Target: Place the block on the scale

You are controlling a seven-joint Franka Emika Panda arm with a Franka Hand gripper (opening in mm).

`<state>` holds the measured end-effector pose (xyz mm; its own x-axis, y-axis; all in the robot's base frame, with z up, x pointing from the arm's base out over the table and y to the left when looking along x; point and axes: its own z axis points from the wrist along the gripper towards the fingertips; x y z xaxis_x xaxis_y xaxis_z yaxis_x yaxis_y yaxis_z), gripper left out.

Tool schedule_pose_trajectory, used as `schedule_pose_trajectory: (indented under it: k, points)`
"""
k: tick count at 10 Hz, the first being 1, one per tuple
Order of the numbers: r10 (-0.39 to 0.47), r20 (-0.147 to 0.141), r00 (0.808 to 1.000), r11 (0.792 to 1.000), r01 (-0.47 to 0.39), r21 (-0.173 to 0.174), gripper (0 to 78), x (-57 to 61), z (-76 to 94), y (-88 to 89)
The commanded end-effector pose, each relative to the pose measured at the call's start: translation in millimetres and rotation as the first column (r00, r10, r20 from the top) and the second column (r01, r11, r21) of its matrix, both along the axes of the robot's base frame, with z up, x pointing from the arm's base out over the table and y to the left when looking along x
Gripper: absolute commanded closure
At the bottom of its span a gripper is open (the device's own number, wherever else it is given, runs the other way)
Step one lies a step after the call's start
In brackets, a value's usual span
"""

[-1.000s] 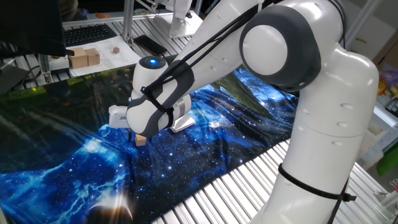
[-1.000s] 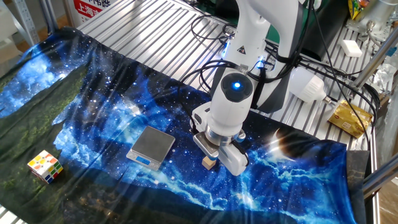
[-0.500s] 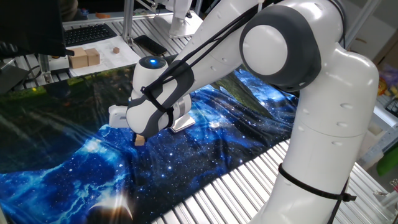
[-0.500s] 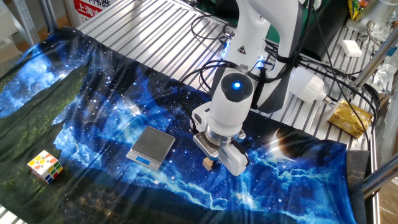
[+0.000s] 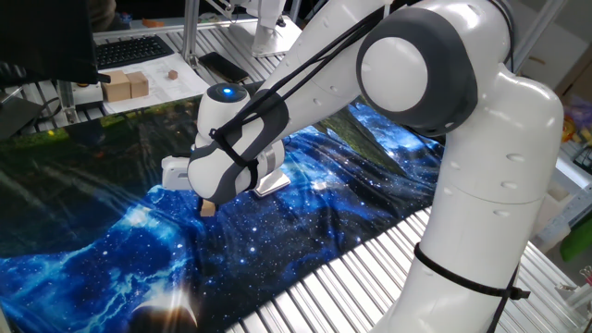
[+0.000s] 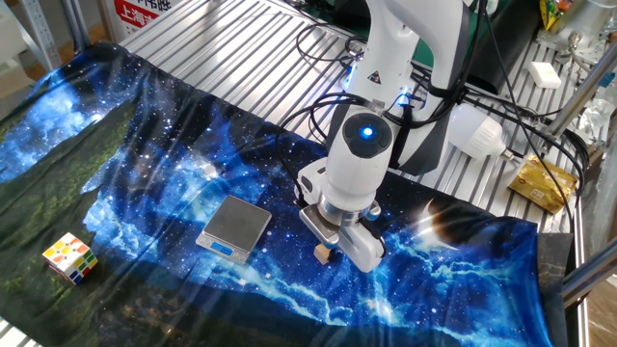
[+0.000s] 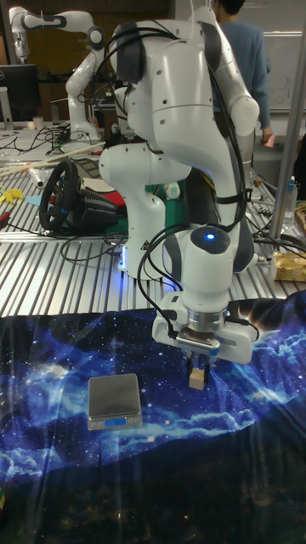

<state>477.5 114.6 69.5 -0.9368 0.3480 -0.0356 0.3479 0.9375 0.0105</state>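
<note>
A ribbed metal surface (image 6: 222, 39) carries a glossy cloth (image 6: 145, 145) printed with blue nebulae and stars, creased and catching the lights, darker and greenish toward one side. Smooth white plastic shells with grey joints make up the arm (image 5: 416, 83), black cables running along it and a blue light glowing on the wrist.

The gripper (image 7: 198, 367) points straight down, its fingers drawn in against the block (image 7: 197, 378), a tiny light-tan wooden cube with plain faces. In the tall fixed view the cube hangs at the fingertips with its bottom face close over the cloth; whether it touches I cannot tell. Being a cube it has no long axis, and it sits square and level between the fingers. From the other fixed view it shows just below the gripper's white body (image 6: 322, 253).

The scale (image 6: 234, 227) lies flat on the cloth near the gripper but apart from it: a square, with a dull grey top in these views, a pale edge, and a small blue strip on its front. Nothing rests on it.

A multicoloured puzzle cube (image 6: 69, 257) sits well away near the cloth's edge. Larger pale wooden blocks (image 5: 125, 86) rest on a sheet beyond the cloth, by a keyboard (image 5: 129, 51).
</note>
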Motion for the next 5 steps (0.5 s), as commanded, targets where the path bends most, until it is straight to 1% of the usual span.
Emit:
schedule_pose_trajectory:
  k: [1, 2, 4, 5]
  points:
    - [0.033, -0.010, 0.999, 0.999, -0.033, -0.012, 76.4, -2.6, 28.0, -1.9]
    - [0.039, -0.011, 0.999, 0.999, -0.039, -0.011, 76.4, -3.0, 33.1, -2.7]
    - [0.047, -0.013, 0.999, 0.999, -0.047, -0.011, 76.4, -1.9, 37.6, -3.2]
    - [0.056, -0.012, 0.998, 0.998, -0.056, -0.013, 76.4, 1.1, 43.3, -3.8]
